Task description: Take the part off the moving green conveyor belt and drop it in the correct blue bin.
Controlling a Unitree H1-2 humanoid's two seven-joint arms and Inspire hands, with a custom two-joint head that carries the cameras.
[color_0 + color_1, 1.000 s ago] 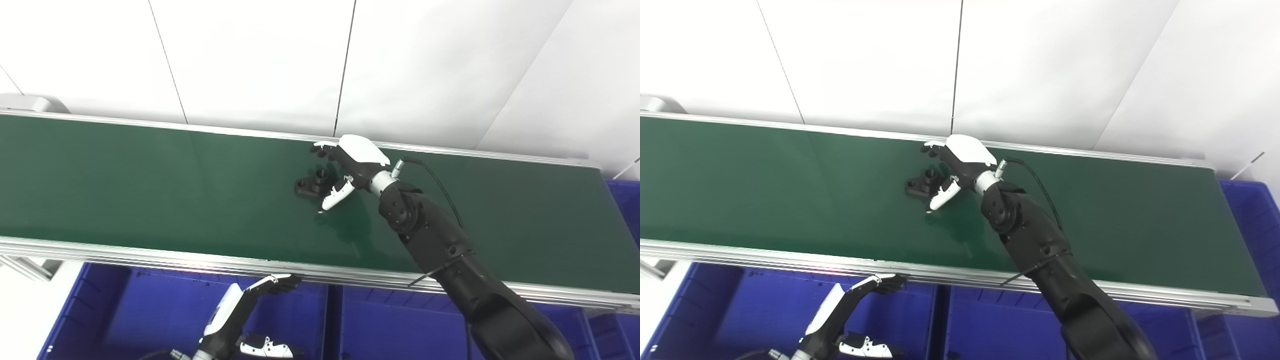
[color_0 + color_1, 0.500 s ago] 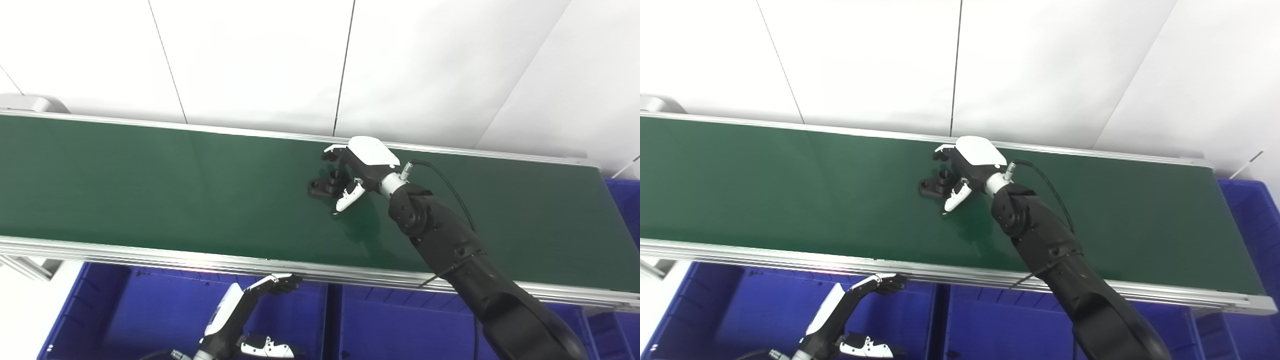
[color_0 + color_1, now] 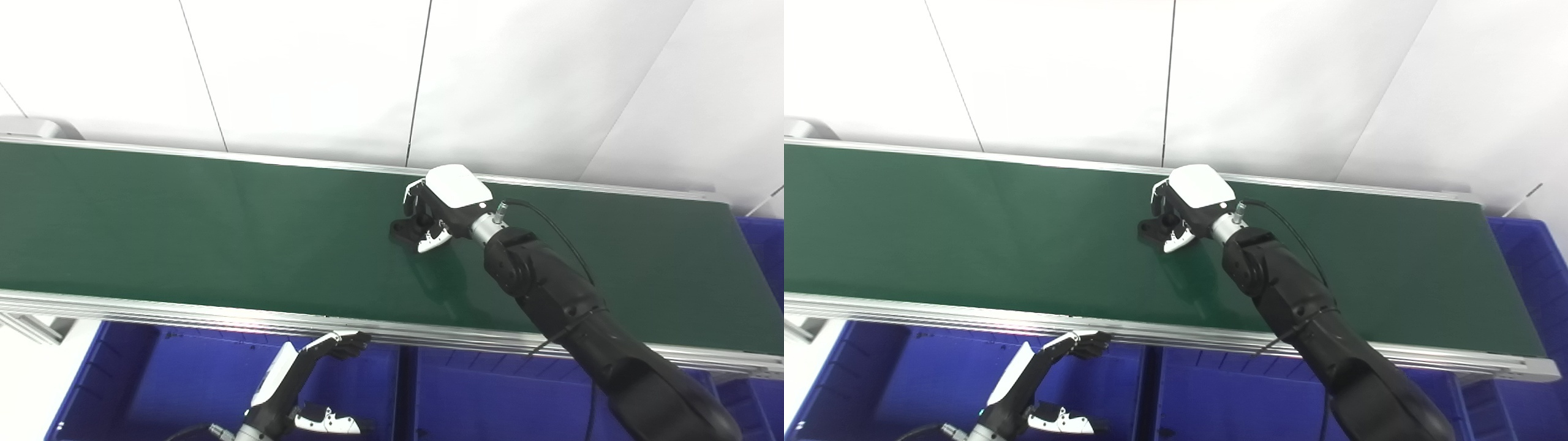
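Left eye view: right hand (image 3: 442,208) clenched around the black part (image 3: 405,229) on the green conveyor belt (image 3: 184,220), grasp step; right eye view: left hand (image 3: 1053,380), fingers apart, idle over a blue bin (image 3: 937,373), next move probably lift and carry binward.

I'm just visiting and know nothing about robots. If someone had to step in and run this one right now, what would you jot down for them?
Right hand: fingers curled around the black part on the green conveyor belt; the part sits on the belt, not lifted.
Left hand: open, holding nothing, low over the left blue bin.
Done: the part is reached and the grip is closing.
Left: lift the part, carry it to the correct blue bin below the belt's near edge, let go. The pictures don't show which bin that is.
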